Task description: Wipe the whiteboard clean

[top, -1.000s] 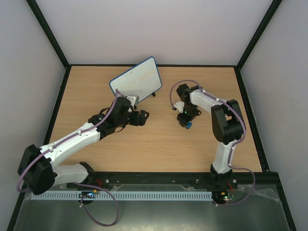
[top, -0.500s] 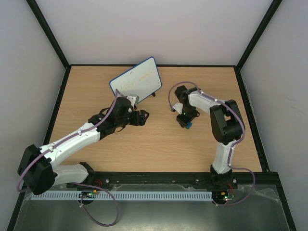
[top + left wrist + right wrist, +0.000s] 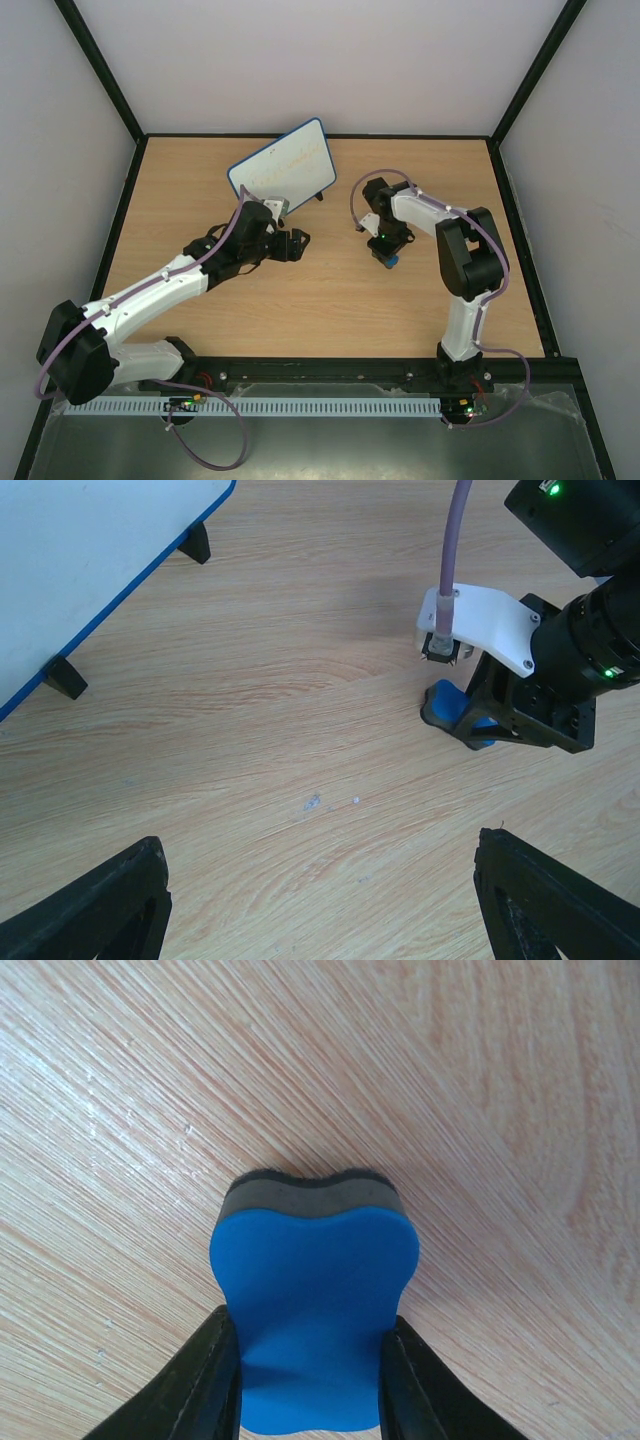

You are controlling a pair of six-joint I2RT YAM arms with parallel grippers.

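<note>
Since a second earlier the right gripper (image 3: 308, 1380) had closed in; it pinched the blue eraser (image 3: 313, 1290) at its waist, felt side down on the table (image 3: 330, 300). The left gripper (image 3: 320, 900) hung wide open and empty near the whiteboard (image 3: 283, 168), which stood tilted at back-left. Its scribbles were too faint to read.

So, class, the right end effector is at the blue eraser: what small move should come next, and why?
Probably lift the eraser slightly: the right end effector pinches its waist, it lies on the table, and the whiteboard stands apart.
</note>
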